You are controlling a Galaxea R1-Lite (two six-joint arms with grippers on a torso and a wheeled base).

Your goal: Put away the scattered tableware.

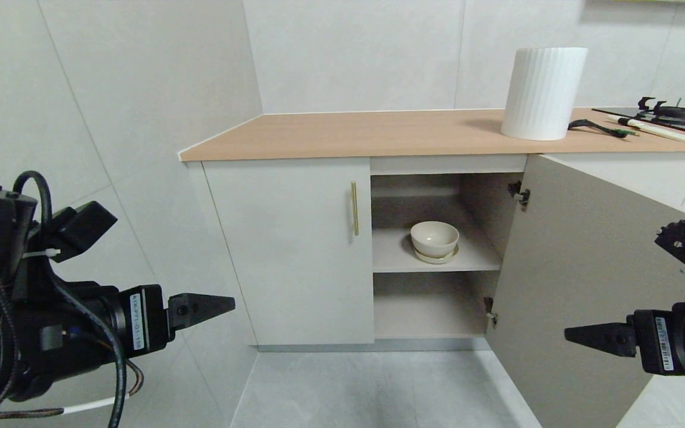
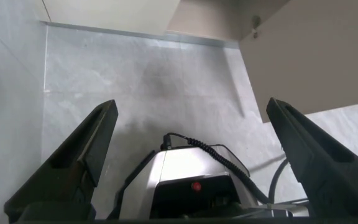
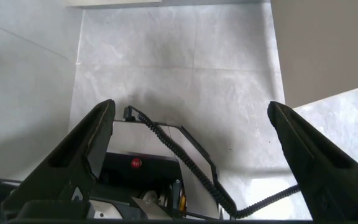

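On the middle shelf point(image 1: 479, 257) of the white base cabinet, behind its open right door point(image 1: 580, 267), we find a cream ceramic bowl point(image 1: 434, 237) seated on a shallow cream plate point(image 1: 436, 257). Stacking them keeps both pieces on one footprint, set back from the shelf edge. Both arms hang low before the cabinet. The left gripper point(image 2: 191, 111) has its fingers spread wide and holds nothing; the right gripper point(image 3: 191, 109) is likewise wide and empty. We judge this posture a stand-off from the door's swing. On the wooden countertop point(image 1: 378, 134) lie a black-handled utensil point(image 1: 598, 126) and a pale-handled one point(image 1: 654, 128), probably not yet stored.
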